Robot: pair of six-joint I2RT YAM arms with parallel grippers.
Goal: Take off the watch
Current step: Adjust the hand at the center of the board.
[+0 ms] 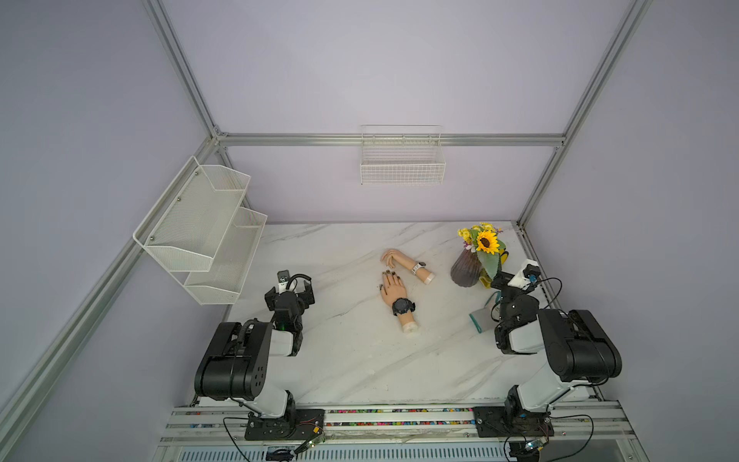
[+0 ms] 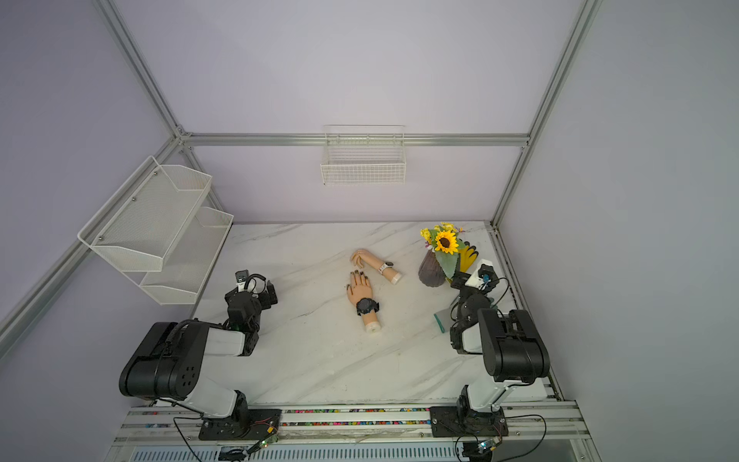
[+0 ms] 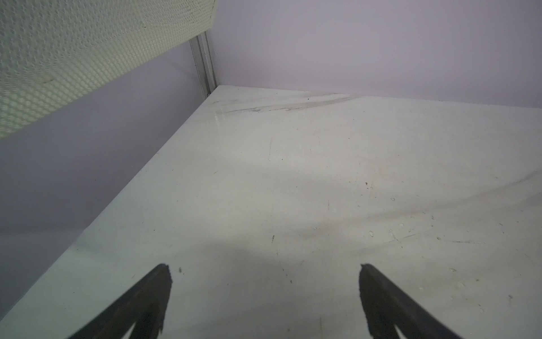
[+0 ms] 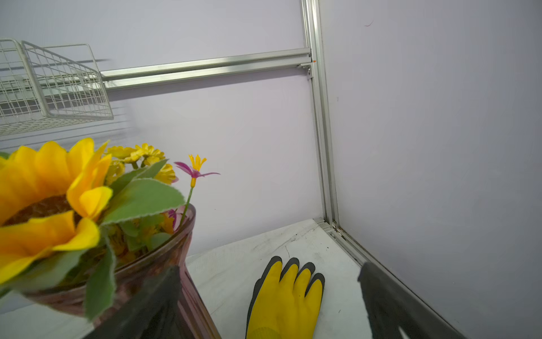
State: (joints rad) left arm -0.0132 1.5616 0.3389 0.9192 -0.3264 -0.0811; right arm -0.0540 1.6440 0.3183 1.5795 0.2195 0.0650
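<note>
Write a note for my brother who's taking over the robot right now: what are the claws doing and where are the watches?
Left claw: open, empty, over the table near the mesh shelf.
Right claw: open, empty, beside the flower vase, near a yellow glove.
Black watch: on the nearer mannequin hand, mid-table.
White watch: on the farther mannequin hand.
Done: nothing; both watches still on.
Left: reach in, unfasten, take the watch off.

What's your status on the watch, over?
Left gripper open, empty. Right gripper open, empty, beside flower vase. Black watch on near mannequin hand; white watch on far hand.
</note>
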